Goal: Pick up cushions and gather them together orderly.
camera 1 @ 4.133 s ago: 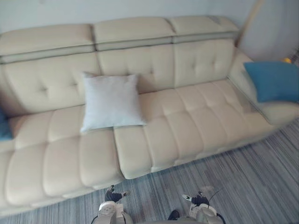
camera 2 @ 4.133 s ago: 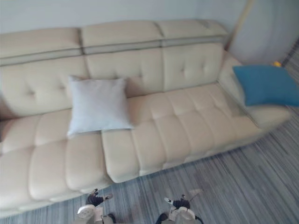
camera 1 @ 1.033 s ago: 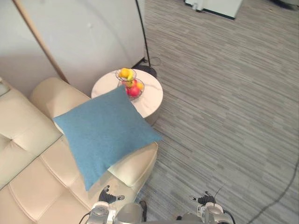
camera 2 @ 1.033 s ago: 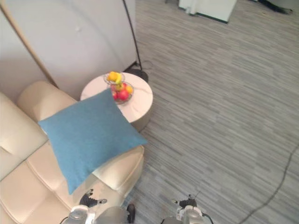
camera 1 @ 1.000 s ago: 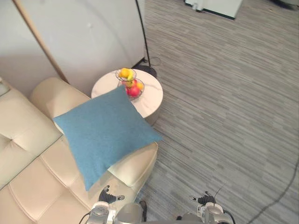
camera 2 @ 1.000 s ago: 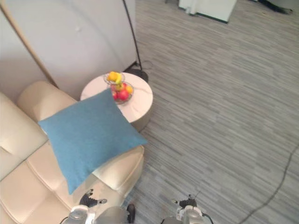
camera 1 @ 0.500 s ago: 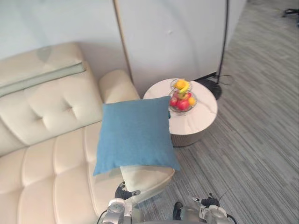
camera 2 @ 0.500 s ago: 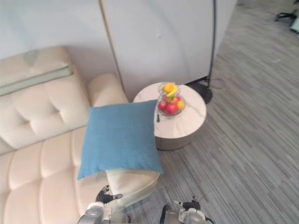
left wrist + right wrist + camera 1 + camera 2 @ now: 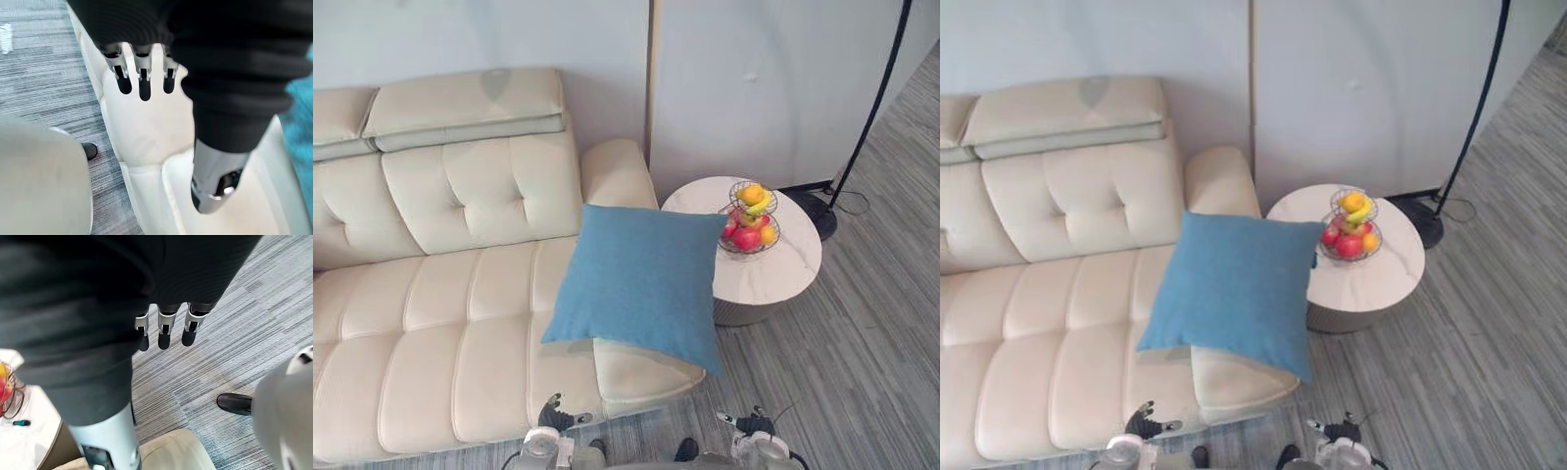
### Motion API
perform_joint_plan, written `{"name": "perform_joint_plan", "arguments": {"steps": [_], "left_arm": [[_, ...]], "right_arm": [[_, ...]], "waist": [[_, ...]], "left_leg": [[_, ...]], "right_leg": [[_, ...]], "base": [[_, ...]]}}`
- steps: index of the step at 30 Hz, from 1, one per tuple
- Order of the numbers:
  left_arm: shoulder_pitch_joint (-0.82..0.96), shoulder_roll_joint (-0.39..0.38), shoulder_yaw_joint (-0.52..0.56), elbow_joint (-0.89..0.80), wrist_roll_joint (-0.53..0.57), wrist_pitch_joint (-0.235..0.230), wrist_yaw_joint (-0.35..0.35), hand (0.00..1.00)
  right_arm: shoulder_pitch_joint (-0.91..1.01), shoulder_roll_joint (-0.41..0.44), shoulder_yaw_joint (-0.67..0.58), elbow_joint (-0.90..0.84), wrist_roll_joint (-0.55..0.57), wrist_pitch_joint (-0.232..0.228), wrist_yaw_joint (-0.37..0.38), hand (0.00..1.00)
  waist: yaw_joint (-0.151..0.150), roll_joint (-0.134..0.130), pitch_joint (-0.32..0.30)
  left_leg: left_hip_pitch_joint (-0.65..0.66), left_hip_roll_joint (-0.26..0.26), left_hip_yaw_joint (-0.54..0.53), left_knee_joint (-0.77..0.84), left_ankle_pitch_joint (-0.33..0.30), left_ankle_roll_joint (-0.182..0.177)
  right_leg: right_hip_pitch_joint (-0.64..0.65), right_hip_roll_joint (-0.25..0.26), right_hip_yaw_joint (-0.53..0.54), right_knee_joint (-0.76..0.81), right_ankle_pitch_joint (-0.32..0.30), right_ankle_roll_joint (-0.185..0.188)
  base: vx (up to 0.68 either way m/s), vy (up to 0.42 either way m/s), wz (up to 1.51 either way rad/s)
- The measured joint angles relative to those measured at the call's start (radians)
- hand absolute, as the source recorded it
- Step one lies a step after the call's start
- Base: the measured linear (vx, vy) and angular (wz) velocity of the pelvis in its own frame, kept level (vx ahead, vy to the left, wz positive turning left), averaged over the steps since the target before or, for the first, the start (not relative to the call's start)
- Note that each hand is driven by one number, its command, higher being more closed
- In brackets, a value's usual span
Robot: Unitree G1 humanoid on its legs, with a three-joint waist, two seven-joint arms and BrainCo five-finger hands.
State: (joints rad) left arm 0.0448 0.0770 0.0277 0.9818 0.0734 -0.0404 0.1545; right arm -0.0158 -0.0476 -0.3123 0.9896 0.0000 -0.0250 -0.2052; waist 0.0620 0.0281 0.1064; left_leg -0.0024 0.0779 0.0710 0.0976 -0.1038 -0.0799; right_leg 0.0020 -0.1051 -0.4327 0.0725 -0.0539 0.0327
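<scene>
1. A cream tufted sofa (image 9: 440,294) runs along the wall and takes up the left side of the scene.
2. The left hand (image 9: 551,415) hangs low, in front of the sofa's front edge. Its fingers (image 9: 143,73) are loose and straight, with the thumb apart, and it grasps nothing; cream upholstery shows past them.
3. The blue cushion (image 9: 641,279) lies at the sofa's right end, tilted over the armrest and the last seat pad. Its upper right corner reaches toward the side table, and neither hand touches it.
4. The right hand (image 9: 751,423) hangs low over the grey striped carpet (image 9: 862,372), well apart from the cushion. Its fingers (image 9: 166,328) are relaxed and released, with nothing in them.
5. A round pale tabletop (image 9: 783,269) stands just beside the armrest.
6. A tiered wire basket of fruit (image 9: 751,220) stands on that tabletop, holding red, orange and yellow pieces.
7. A dark floor lamp pole (image 9: 871,108) rises at the far right, its base behind the table.
</scene>
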Motion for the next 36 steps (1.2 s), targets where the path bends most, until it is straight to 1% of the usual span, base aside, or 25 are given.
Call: {"name": "perform_joint_plan", "arguments": {"steps": [2,4,7,9,10,13,16,17,19,20,22,25,28,29,31,33,34,36], "left_arm": [[0.028,0.018,0.034,-0.049,-0.023,-0.001,-0.001,0.00],[0.060,0.041,0.072,-0.148,-0.071,-0.004,-0.002,0.00],[0.088,0.073,0.127,-0.265,-0.119,-0.033,-0.003,0.00],[0.087,0.080,0.152,-0.309,-0.138,-0.040,-0.001,0.00],[0.087,0.088,0.153,-0.345,-0.148,-0.042,0.000,0.00],[0.083,0.090,0.153,-0.408,-0.156,-0.042,0.007,0.00],[0.062,0.086,0.151,-0.446,-0.156,-0.042,0.030,0.00],[0.043,0.082,0.148,-0.459,-0.156,-0.042,0.043,0.00],[0.024,0.082,0.144,-0.467,-0.156,-0.042,0.050,0.00],[-0.007,0.082,0.134,-0.471,-0.156,-0.042,0.064,0.00],[-0.035,0.083,0.121,-0.475,-0.156,-0.042,0.077,0.00],[-0.131,0.085,0.050,-0.482,-0.155,-0.042,0.108,0.00],[-0.240,0.084,-0.016,-0.480,-0.155,-0.042,0.134,0.00],[-0.266,0.084,-0.028,-0.479,-0.155,-0.042,0.138,0.00],[-0.353,0.086,-0.062,-0.467,-0.157,-0.042,0.158,0.00],[-0.435,0.090,-0.089,-0.423,-0.166,-0.042,0.174,0.00],[-0.474,0.094,-0.104,-0.401,-0.176,-0.042,0.175,1.00],[-0.519,0.097,-0.128,-0.393,-0.179,-0.042,0.176,1.00]], "right_arm": [[-0.002,-0.010,0.001,-0.081,0.000,-0.003,-0.003,0.00],[-0.003,-0.043,0.003,-0.205,-0.001,-0.015,-0.002,0.00],[-0.010,-0.084,0.007,-0.325,-0.003,-0.038,-0.001,0.00],[-0.012,-0.091,0.009,-0.370,-0.003,-0.045,0.000,0.00],[-0.015,-0.092,0.017,-0.397,-0.003,-0.047,0.004,0.00],[-0.019,-0.093,0.046,-0.442,-0.001,-0.048,0.012,0.00],[-0.029,-0.092,0.083,-0.473,0.001,-0.054,0.013,0.00],[-0.044,-0.088,0.107,-0.473,0.003,-0.055,0.016,0.00],[-0.061,-0.087,0.132,-0.473,0.020,-0.056,0.020,0.00],[-0.086,-0.075,0.150,-0.473,0.044,-0.056,0.020,0.00],[-0.104,-0.069,0.170,-0.473,0.052,-0.056,0.020,0.00],[-0.167,-0.060,0.236,-0.473,0.082,-0.057,0.015,0.00],[-0.254,-0.034,0.288,-0.472,0.088,-0.058,0.001,0.00],[-0.275,-0.030,0.300,-0.472,0.088,-0.058,-0.004,0.00],[-0.347,-0.031,0.321,-0.464,0.089,-0.059,-0.037,0.00],[-0.399,-0.037,0.321,-0.461,0.092,-0.059,-0.061,0.00],[-0.423,-0.036,0.322,-0.460,0.103,-0.059,-0.075,1.00],[-0.453,-0.037,0.324,-0.456,0.114,-0.065,-0.088,1.00]], "waist": [[-0.001,-0.002,-0.004],[-0.001,-0.005,-0.005],[0.001,-0.016,-0.013],[0.000,-0.022,-0.017],[0.001,-0.026,-0.019],[0.000,-0.032,-0.023],[0.000,-0.036,-0.025],[0.000,-0.036,-0.025],[0.000,-0.037,-0.025],[0.001,-0.039,-0.022],[0.001,-0.045,-0.016],[0.008,-0.058,0.028],[0.019,-0.068,0.094],[0.021,-0.069,0.109],[0.026,-0.066,0.162],[0.027,-0.065,0.196],[0.027,-0.064,0.207],[0.027,-0.061,0.218]], "left_leg": [[0.007,0.000,0.000,-0.028,0.017,-0.002],[0.010,0.002,-0.002,-0.060,0.035,-0.001],[0.021,0.002,-0.002,-0.101,0.062,-0.001],[0.023,0.002,-0.003,-0.117,0.071,-0.001],[0.021,0.002,-0.003,-0.126,0.077,0.000],[0.020,0.000,-0.004,-0.143,0.088,0.002],[0.019,-0.001,-0.007,-0.159,0.096,-0.002],[0.014,0.000,-0.011,-0.164,0.099,-0.003],[0.002,0.000,-0.015,-0.163,0.101,-0.003],[-0.019,0.000,-0.023,-0.163,0.107,-0.004],[-0.035,0.001,-0.028,-0.159,0.108,-0.004],[-0.086,0.000,-0.046,-0.129,0.108,-0.004],[-0.147,0.001,-0.051,-0.100,0.108,-0.004],[-0.166,0.000,-0.052,-0.088,0.108,-0.004],[-0.218,0.000,-0.052,-0.057,0.108,-0.004],[-0.256,0.000,-0.051,-0.039,0.111,-0.003],[-0.276,0.000,-0.048,-0.037,0.115,-0.003],[-0.305,0.000,-0.043,-0.034,0.123,-0.004]], "right_leg": [[0.004,0.005,0.001,-0.012,0.010,-0.003],[-0.001,0.011,0.000,-0.029,0.027,-0.008],[0.000,0.018,0.004,-0.056,0.047,-0.012],[-0.001,0.021,0.005,-0.070,0.055,-0.011],[-0.001,0.024,0.006,-0.082,0.059,-0.005],[-0.002,0.027,0.008,-0.102,0.069,0.000],[-0.005,0.031,0.009,-0.115,0.075,0.000],[-0.011,0.032,0.008,-0.115,0.079,-0.007],[-0.026,0.033,0.007,-0.116,0.082,-0.010],[-0.044,0.035,0.001,-0.115,0.087,-0.017],[-0.056,0.036,-0.001,-0.116,0.089,-0.019],[-0.081,0.034,0.004,-0.115,0.092,-0.024],[-0.130,0.033,0.007,-0.108,0.102,-0.037],[-0.145,0.031,0.007,-0.105,0.105,-0.040],[-0.196,0.024,0.011,-0.075,0.105,-0.041],[-0.239,0.018,0.017,-0.053,0.108,-0.044],[-0.265,0.016,0.023,-0.041,0.108,-0.045],[-0.301,0.014,0.029,-0.031,0.112,-0.051]], "base": [[-0.07,-0.009,-0.01],[-0.07,-0.006,0.01],[-0.07,-0.007,-0.03],[-0.07,-0.005,-0.03],[-0.06,-0.001,-0.02],[-0.01,0.000,0.00],[0.03,0.003,0.02],[0.05,0.003,0.03],[0.07,0.000,0.06],[0.08,-0.004,0.08],[0.07,-0.009,0.07],[0.03,0.007,0.18],[-0.04,0.015,0.05],[-0.06,0.019,-0.03],[-0.08,0.022,-0.03],[-0.10,0.026,-0.07],[-0.10,0.023,-0.09],[-0.08,0.010,-0.10]]}}
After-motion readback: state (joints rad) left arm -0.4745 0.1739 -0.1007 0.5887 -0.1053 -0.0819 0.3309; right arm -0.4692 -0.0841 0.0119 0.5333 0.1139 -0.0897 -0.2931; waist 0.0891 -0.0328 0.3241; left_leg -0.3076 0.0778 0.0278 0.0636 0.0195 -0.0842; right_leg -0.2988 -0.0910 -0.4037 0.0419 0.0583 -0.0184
